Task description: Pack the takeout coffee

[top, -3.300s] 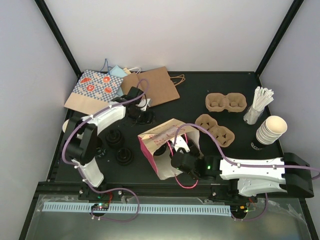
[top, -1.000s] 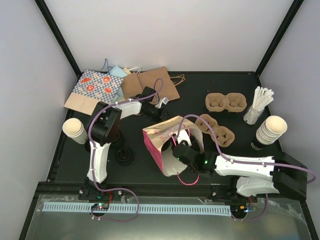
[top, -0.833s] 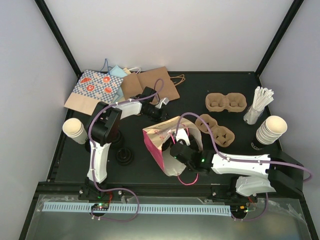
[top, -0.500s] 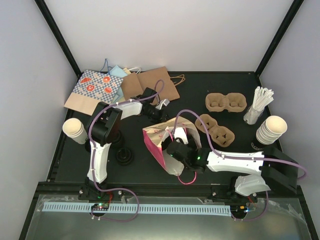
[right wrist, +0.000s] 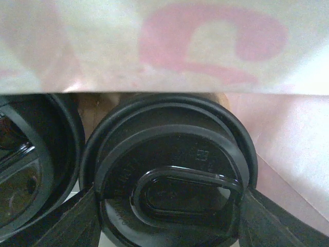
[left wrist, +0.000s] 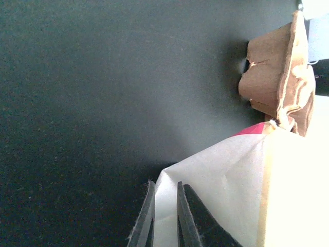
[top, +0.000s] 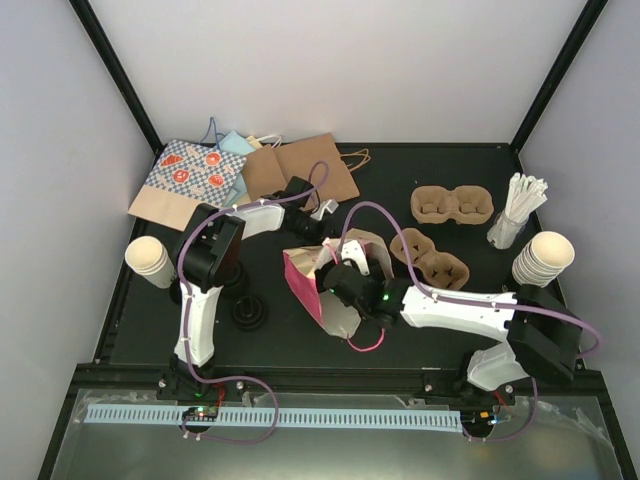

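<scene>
My left gripper (left wrist: 165,195) pinches the bag (left wrist: 226,180) open; my right gripper (right wrist: 169,221) squeezes a coffee (right wrist: 169,149). If the paper slips, it could tip.

A: What lies at the back?
B: A patterned paper bag (top: 185,180), flat at ten o'clock, and a brown bag (top: 310,170) at twelve.
A: And on the right?
B: A pulp carrier (top: 452,205) at two, stirrers (top: 518,205) beside it, stacked cream cups (top: 545,258) at three.
A: The middle?
B: A pink-and-white bag (top: 300,283), standing open. Black lids (top: 247,312) at eight.
</scene>
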Robot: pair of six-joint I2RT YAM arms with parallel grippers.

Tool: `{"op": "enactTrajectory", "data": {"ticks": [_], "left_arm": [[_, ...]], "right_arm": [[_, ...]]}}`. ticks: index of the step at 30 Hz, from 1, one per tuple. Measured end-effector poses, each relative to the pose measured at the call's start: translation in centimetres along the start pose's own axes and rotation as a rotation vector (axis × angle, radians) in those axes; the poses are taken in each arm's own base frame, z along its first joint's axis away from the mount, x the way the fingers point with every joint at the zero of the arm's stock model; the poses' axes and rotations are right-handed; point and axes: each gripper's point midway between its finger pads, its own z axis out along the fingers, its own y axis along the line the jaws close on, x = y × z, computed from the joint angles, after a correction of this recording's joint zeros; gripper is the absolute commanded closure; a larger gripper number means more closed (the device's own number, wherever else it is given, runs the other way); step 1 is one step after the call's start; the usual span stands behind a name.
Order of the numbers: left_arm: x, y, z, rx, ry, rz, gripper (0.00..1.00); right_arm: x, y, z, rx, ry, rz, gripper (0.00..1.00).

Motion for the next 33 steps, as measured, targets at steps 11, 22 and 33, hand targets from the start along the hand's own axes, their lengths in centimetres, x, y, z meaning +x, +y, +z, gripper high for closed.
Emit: {"op": "enactTrajectory", "data": {"ticks": [11,22,33], "left_arm": [[1.6,0.6,-0.3,-0.044,0.066,-0.022,0.47],[-1.7,-3.1,-5.6,-0.034,-0.042,0.061,0.30],[-4.6,-4.3,-17.3,-0.187,-0.305,0.087,0.23]], "right_arm": [[-1.2,-0.4,-1.9,-0.086,0.325,-0.146,0.53],[-1.7,0.1,-2.6,-0.213,0.560,-0.305,0.53],[-2.5,0.9,-0.3,-0.213,0.677,-0.358,0.50]]}}
